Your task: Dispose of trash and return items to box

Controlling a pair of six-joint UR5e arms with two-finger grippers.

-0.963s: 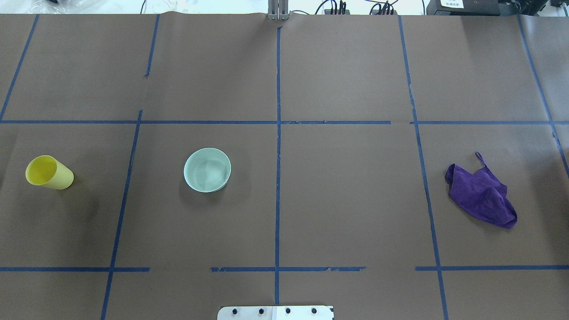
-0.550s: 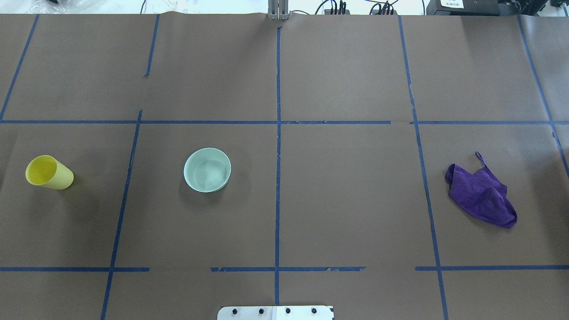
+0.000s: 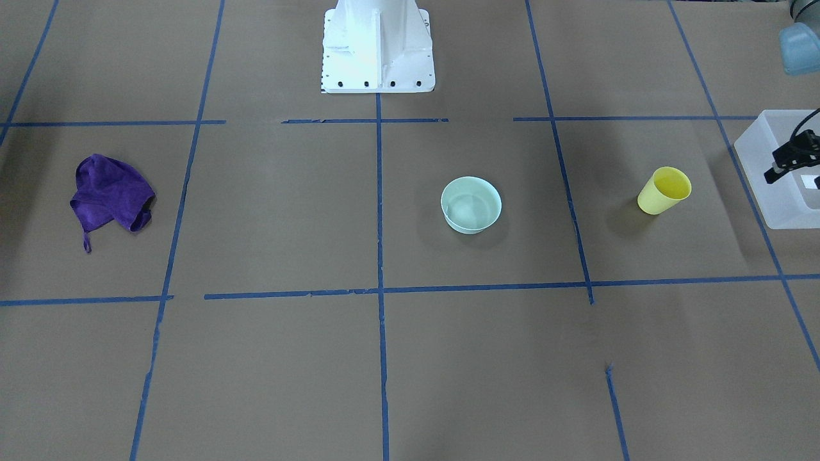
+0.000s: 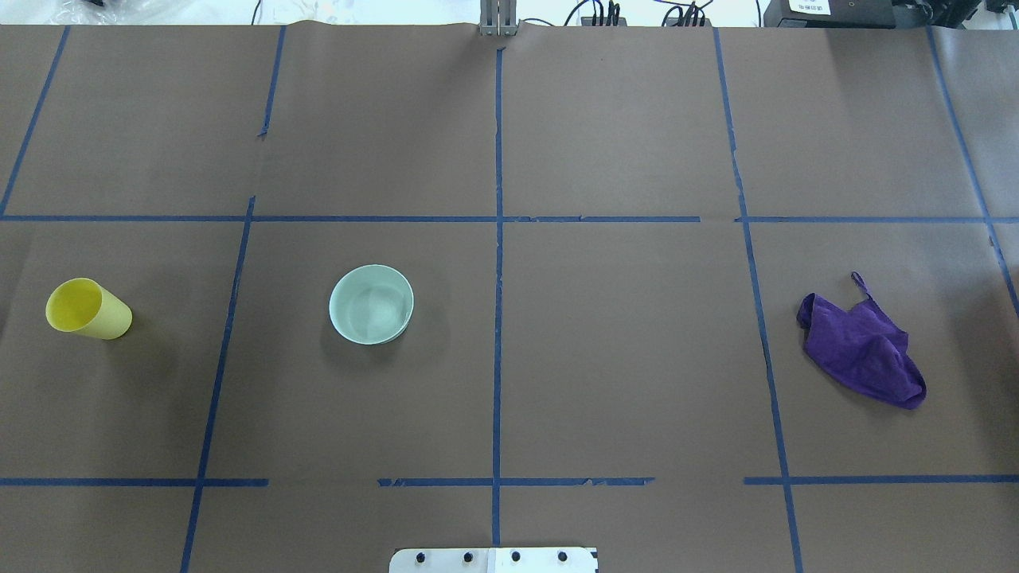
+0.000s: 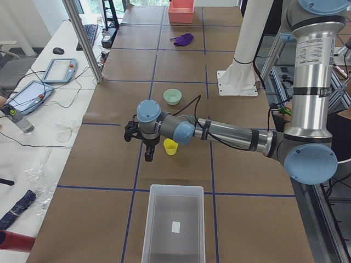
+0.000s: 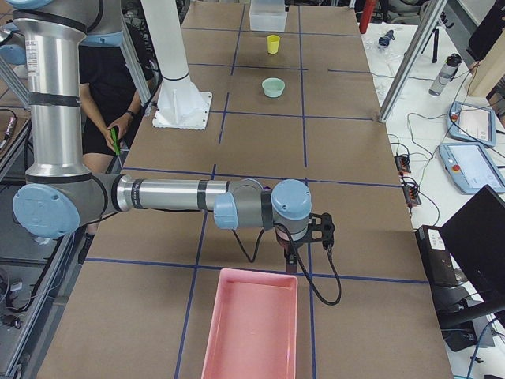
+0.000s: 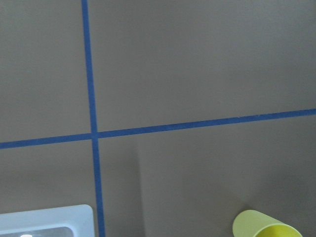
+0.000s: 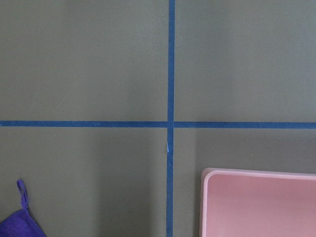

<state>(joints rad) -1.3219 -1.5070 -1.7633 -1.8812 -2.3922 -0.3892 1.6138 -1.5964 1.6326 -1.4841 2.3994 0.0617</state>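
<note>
A small yellow cup (image 4: 87, 309) stands upright at the table's left, with its mouth showing in the front view (image 3: 665, 190). The frosted white box (image 3: 778, 173) sits past it at the table's left end (image 5: 173, 224). My left gripper (image 5: 147, 153) hangs above the table beside the cup, between cup and box. Only a black part of it shows at the front view's edge (image 3: 791, 159), but it is open. My right gripper (image 6: 304, 241) hovers near the pink tray, and it is open. The left wrist view shows the cup's rim (image 7: 266, 226) and a corner of the box (image 7: 47, 224).
A pale green bowl (image 4: 371, 304) sits left of centre. A crumpled purple cloth (image 4: 864, 350) lies at the right. A pink tray (image 6: 251, 328) sits at the table's right end, and its corner shows in the right wrist view (image 8: 259, 205). The robot's white pedestal (image 3: 377, 45) stands at the near edge.
</note>
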